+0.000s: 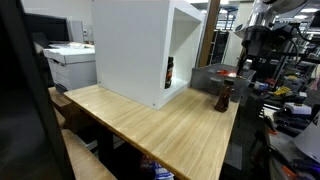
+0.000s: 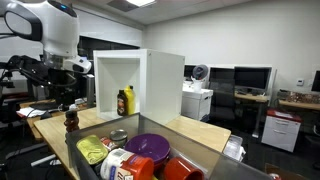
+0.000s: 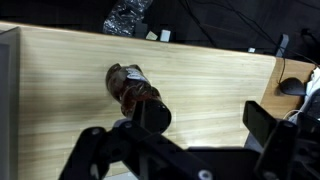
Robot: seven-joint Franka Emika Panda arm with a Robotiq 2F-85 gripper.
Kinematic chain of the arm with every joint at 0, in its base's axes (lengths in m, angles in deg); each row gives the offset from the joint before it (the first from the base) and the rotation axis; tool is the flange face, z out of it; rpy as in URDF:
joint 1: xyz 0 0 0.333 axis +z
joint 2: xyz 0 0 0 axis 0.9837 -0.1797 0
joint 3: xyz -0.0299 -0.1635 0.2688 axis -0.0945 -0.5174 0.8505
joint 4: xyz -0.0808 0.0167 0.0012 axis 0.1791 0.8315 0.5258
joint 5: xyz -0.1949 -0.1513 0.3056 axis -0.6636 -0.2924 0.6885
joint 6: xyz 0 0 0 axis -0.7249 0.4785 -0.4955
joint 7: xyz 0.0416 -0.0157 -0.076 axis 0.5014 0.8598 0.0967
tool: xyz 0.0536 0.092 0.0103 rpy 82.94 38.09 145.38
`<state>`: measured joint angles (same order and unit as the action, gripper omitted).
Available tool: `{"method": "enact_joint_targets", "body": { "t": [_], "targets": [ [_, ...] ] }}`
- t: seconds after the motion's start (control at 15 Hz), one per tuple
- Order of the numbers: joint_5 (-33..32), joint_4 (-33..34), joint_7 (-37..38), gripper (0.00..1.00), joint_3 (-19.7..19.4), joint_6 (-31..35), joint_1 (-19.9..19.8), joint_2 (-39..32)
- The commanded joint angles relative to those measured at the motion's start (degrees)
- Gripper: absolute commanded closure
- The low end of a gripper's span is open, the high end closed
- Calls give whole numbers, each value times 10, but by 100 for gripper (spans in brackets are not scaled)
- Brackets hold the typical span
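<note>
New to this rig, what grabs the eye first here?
The tall white open-fronted cabinet on the wooden table, with two bottles standing inside it. A dark brown bottle stands alone upright on the tabletop, just below the open gripper. In an exterior view, a grey bin in the foreground holds a purple bowl and cans.

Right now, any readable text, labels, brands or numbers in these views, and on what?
None legible.
Red-and-white label on the can in the grey bin: blurred, unreadable.
Labels on the yellow and dark bottles in the white open-front cabinet: too small.
Dark brown bottle on the light wooden table: no readable label.
</note>
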<state>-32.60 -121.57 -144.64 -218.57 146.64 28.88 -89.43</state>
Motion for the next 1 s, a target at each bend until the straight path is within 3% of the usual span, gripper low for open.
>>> {"method": "enact_joint_targets", "body": {
  "t": [0.0,0.47,0.67,0.93],
  "targets": [
    [12,-7,-13,0,29,4,-24,-26],
    [7,7,-9,0,34,-40,-19,-1],
    [-7,33,-18,0,40,-70,-39,28],
    [-45,73,-44,0,58,-113,-97,68]
  ]
}}
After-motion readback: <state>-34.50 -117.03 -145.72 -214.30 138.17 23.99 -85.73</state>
